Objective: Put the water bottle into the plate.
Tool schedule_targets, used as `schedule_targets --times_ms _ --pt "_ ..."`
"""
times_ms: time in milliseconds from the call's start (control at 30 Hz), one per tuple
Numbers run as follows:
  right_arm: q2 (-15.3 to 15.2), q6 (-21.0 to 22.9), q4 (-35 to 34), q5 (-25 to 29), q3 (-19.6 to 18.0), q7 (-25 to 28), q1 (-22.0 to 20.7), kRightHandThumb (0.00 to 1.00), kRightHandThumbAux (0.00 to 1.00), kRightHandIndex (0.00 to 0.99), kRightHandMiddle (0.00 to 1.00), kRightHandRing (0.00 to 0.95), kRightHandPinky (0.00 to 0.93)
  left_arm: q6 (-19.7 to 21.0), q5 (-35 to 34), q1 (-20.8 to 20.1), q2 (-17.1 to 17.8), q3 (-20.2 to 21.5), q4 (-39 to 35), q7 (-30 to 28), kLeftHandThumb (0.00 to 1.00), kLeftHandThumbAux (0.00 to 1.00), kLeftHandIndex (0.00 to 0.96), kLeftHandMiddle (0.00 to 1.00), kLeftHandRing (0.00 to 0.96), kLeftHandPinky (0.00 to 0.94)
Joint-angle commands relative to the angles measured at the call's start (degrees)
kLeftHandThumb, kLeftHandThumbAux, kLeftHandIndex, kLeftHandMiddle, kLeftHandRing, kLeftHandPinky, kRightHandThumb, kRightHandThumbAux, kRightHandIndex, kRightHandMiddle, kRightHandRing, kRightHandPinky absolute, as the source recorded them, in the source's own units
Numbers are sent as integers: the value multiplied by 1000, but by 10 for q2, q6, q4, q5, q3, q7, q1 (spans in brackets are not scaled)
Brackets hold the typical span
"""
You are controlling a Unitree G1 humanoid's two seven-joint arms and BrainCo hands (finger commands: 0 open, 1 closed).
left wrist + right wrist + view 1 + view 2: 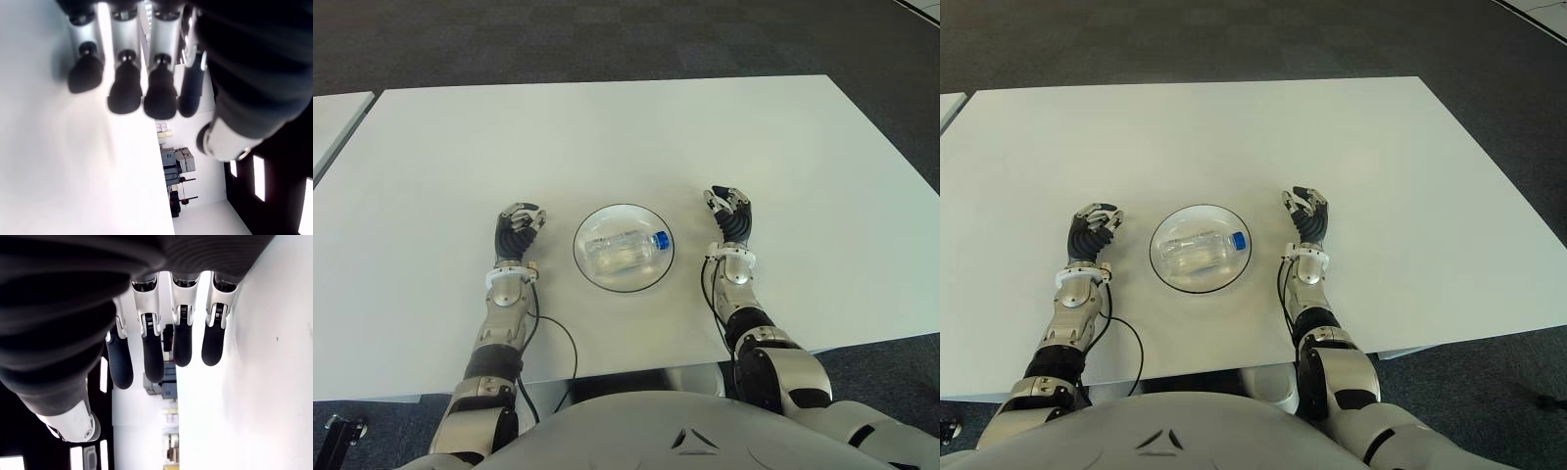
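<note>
A clear water bottle [625, 249] with a blue cap lies on its side inside the round plate [589, 272] with a dark rim, near the front middle of the white table [607, 137]. To the plate's left is my left hand [520, 227], its fingers [124, 93] relaxed and holding nothing. My right hand [729, 215] shows to the plate's right, its fingers [151, 362] likewise loose and empty. Neither hand touches the plate or the bottle.
Dark carpet surrounds the table. Another white table's corner [333, 117] shows at the far left. A black cable [570, 352] runs from my left forearm over the table's front edge.
</note>
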Motion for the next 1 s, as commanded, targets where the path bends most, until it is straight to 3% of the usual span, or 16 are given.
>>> schedule_targets --times_ms 33,300,367,500,1000 --pt "3 31 -16 -11 8 -6 14 709 734 430 521 533 550 19 -10 13 -7 -1 -11 -13 706 718 439 774 763 769" --pt "4 68 -44 -19 15 -13 22 710 734 431 518 517 529 40 -28 20 -13 2 -34 -24 707 718 438 772 761 765" --pt "4 75 -50 -19 16 -13 24 710 734 431 518 516 531 44 -28 21 -14 2 -39 -24 787 691 427 636 750 752" --pt "3 90 -64 -20 20 -8 30 710 734 431 519 516 533 51 -27 26 -14 1 -49 -24 831 676 420 561 744 744" --pt "-10 108 -90 -24 36 33 44 709 734 428 516 527 554 69 -30 32 -10 1 -64 -31 841 674 413 543 741 741"
